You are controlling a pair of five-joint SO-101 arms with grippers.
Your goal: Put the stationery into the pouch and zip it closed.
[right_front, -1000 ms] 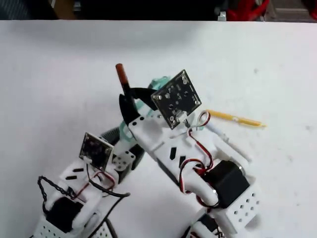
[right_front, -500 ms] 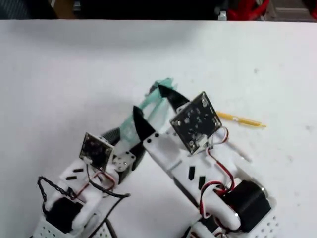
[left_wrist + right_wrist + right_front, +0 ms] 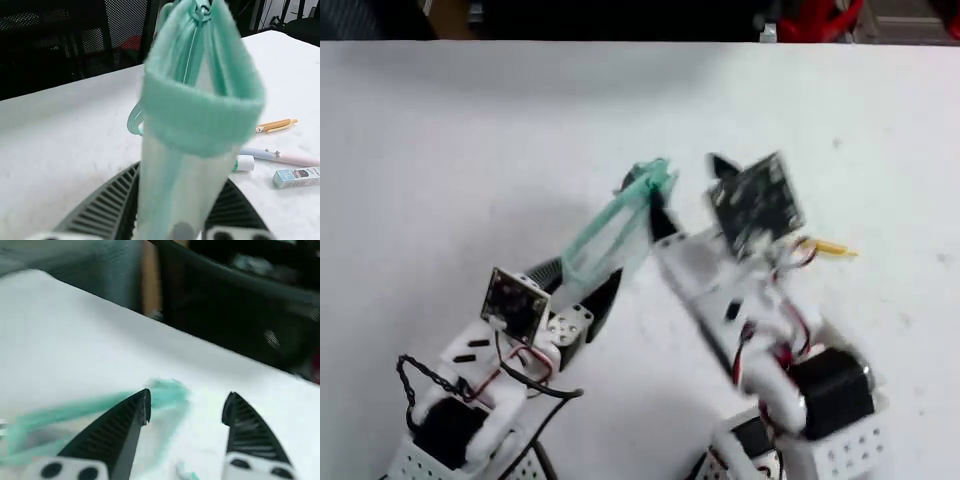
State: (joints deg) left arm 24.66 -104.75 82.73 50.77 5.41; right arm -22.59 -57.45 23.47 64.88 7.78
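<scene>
On the white table (image 3: 470,130), the left gripper (image 3: 177,200) was clamped on the lower end of the translucent, teal-trimmed pouch (image 3: 200,115). It held the pouch raised, with the zipper edge pointing up and away from the arm. The right gripper (image 3: 189,397) stood just beside the pouch's far end, jaws spread wide and holding nothing. A yellow pen (image 3: 276,125), a pale pen (image 3: 280,156) and a small light-blue box (image 3: 299,176) lay on the table outside the pouch, so loading appeared unfinished. How far the zipper was open could not be told.

For the step in hand, judged to be fetching the next item, the right gripper should swing clear of the pouch rim without snagging it. It should grasp a pen near one end, so that the pen can enter lengthwise. The left gripper should keep a firm, steady hold, presenting the mouth toward the right arm.
</scene>
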